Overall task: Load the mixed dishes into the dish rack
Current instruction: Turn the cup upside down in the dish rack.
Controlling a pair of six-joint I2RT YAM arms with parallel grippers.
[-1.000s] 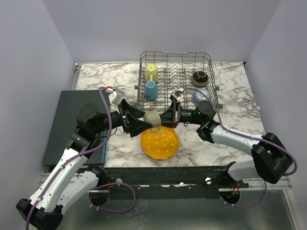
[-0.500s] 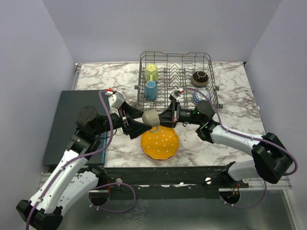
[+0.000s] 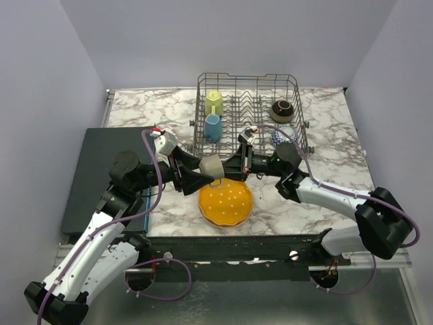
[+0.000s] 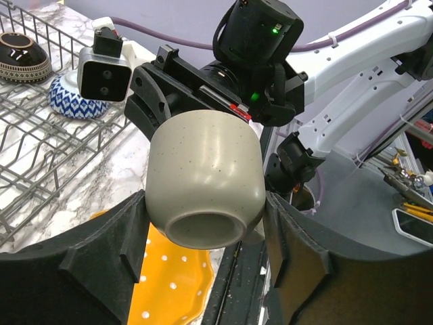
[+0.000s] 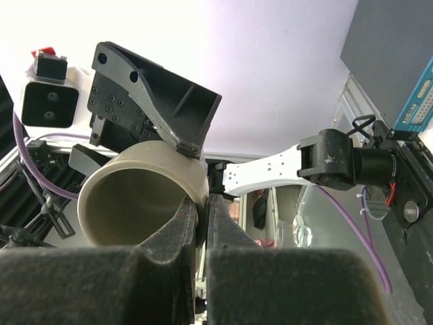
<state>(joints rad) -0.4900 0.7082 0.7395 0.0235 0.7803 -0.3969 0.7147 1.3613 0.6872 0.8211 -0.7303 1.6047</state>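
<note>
1. Top external view puts the grey mug (image 3: 212,165) in mid-air at the centre of the frame, between the two arms. It sits just over the upper edge of the orange dotted plate (image 3: 225,201) and just below the near wall of the dish rack (image 3: 247,76).
2. The right gripper (image 5: 201,211) is drawn narrow and pinches the mug's wall at the rim, one finger inside the mouth and one outside. This shows low and centre in the right wrist view.
3. The left gripper (image 4: 201,220) stands wide, with one jaw on each side of the mug's body near its base, at the bottom of the left wrist view. The pads look right against the glaze, but I cannot tell whether they press on it.
4. Handling, as I judge it: the mug is glazed stoneware, so it is stiff, weighty for its size, and smooth enough to slip. It would likely chip against the wire or the plate beneath.
5. Best hold: across the round body, with the pads square to it, which looks safer than the thin rim pinch. The left grip should be firm before the right lets go.
6. The rack holds a yellow mug (image 3: 214,103) and a blue mug (image 3: 212,127) at its left, and a dark bowl (image 3: 281,110) and a blue patterned bowl (image 3: 279,137) at its right. Tines between them look free.
</note>
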